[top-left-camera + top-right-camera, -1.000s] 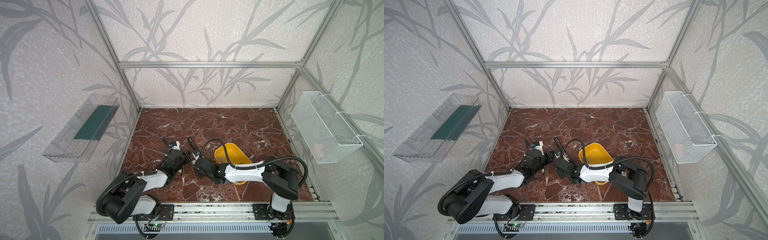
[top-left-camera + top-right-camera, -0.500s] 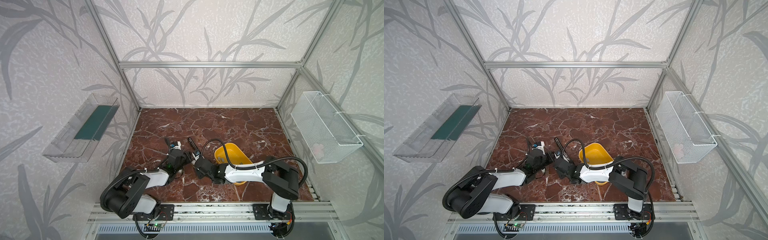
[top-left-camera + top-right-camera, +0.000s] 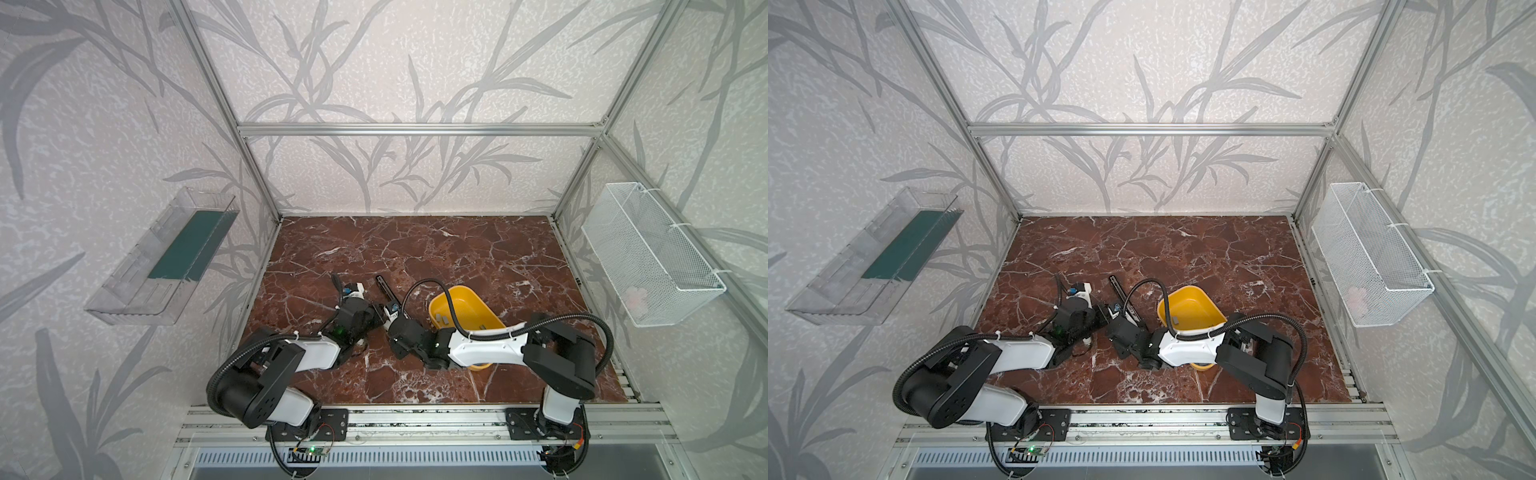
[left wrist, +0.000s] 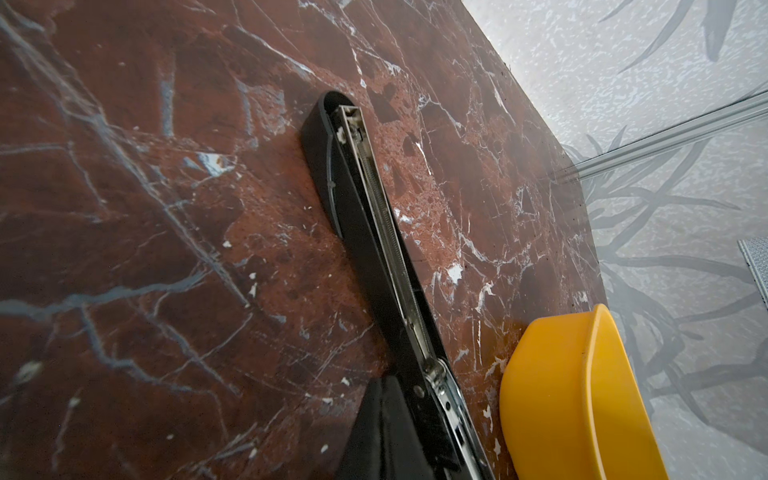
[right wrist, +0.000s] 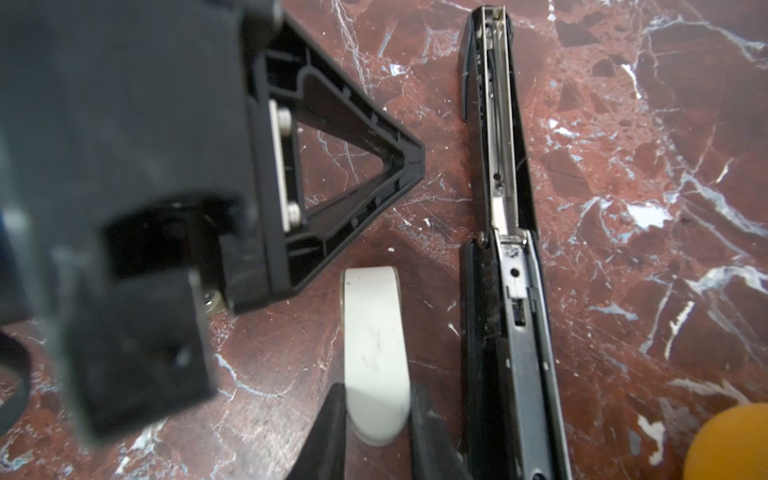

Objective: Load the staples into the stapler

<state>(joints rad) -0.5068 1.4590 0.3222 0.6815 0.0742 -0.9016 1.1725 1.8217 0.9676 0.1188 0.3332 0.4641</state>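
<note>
- Stapler, long, slim and black (image 5: pixel 511 270): it lies folded out flat on the red-brown marble table (image 3: pixel 457 249), between the two arms and just beside the yellow plastic bowl (image 4: pixel 598 374). Its metal channel faces up, which is how a strip of staples would need it in order to drop in.
- Left gripper (image 5: pixel 411 162): its black triangular fingers are pressed together on nothing, with the tip near the stapler's side by the hinge. Whether it touches the stapler I cannot tell. It looks placed to brace the body against sliding.
- Right gripper (image 5: pixel 376 390): its fingers (image 5: pixel 328 432) pinch a cream-white, round-ended flat block (image 5: pixel 372 332) from both sides, alongside the magazine half of the stapler. What the block is for is unclear.
- Small grey strips (image 3: pixel 440 319), probably the staples, sit in the bowl. I see no strip in the channel, so loading looks not yet done.
</note>
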